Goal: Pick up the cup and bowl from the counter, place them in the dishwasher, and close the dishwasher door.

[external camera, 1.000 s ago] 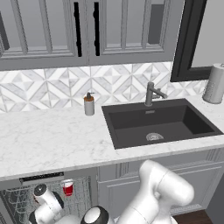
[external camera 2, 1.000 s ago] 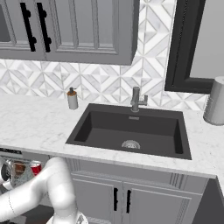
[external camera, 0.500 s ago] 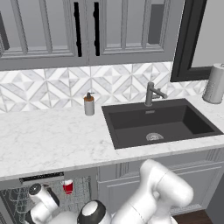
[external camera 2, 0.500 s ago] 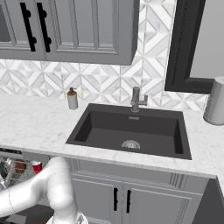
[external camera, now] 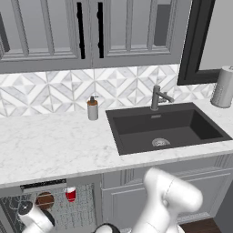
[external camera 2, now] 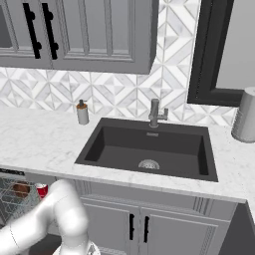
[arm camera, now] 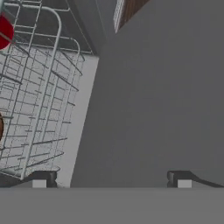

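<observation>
From the left base view I see no brand, label or readable writing anywhere. The cup (external camera: pixel 70 194) is small, red, with a white rim, and it stands in the wire rack (external camera: pixel 77 211) of the dishwasher (external camera: pixel 38 186), below the edge of the counter (external camera: pixel 54 145). Just beside it, to the left, is the bowl (external camera: pixel 44 200), round and dark brown like wood, also in the rack. On the counter near the backsplash stands a grey soap dispenser (external camera: pixel 93 108) with a brown top; any print on it is too small to tell. The black sink (external camera: pixel 164 129) has a grey faucet (external camera: pixel 158 97) behind it, and a grey roll-like cylinder (external camera: pixel 224 87) stands at the far right.

From the right base view I see the cup (external camera 2: pixel 42 190) again, red, in the rack (external camera 2: pixel 12 201) under the counter edge, with the bowl (external camera 2: pixel 21 189) near it on its left. The white arm covers part of the rack. No text is visible here either.

From the hand view, the gripper (arm camera: pixel 111 180) has its two dark fingertips (arm camera: pixel 178 179) wide apart, fully spread, and nothing is between them. In front of them is a flat dark grey panel, which I take for the dishwasher door (arm camera: pixel 148 109). The wire rack is on the left side, with the red cup (arm camera: pixel 4 31) at the upper left edge and a brown sliver of the bowl (arm camera: pixel 1 127) at the left edge.
</observation>
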Controlling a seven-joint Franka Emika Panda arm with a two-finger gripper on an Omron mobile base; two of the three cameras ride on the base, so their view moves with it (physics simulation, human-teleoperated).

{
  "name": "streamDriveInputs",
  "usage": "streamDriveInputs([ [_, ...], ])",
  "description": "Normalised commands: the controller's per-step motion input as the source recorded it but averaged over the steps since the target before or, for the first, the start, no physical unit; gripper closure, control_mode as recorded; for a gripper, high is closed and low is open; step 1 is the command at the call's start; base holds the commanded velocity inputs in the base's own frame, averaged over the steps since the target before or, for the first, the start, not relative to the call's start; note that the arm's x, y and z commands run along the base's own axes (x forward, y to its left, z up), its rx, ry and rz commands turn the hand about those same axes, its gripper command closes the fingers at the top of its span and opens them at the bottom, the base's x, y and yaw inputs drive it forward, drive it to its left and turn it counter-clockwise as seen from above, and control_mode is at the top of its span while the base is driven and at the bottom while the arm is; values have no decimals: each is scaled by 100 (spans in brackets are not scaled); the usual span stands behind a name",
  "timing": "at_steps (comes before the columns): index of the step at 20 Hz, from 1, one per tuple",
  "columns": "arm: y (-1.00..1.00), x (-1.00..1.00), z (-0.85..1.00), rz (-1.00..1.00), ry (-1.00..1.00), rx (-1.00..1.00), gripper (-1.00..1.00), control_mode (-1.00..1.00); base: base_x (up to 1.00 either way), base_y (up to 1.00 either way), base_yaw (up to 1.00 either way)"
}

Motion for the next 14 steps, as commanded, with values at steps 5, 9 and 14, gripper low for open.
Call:
streamDriveInputs([
  [5,-13,-100,63,20,6,15,-100,-100,0,0,0],
  [9,-22,-100,97,39,4,15,-100,-100,0,0,0],
  [14,-5,-100,61,59,18,10,-100,-100,0,0,0],
])
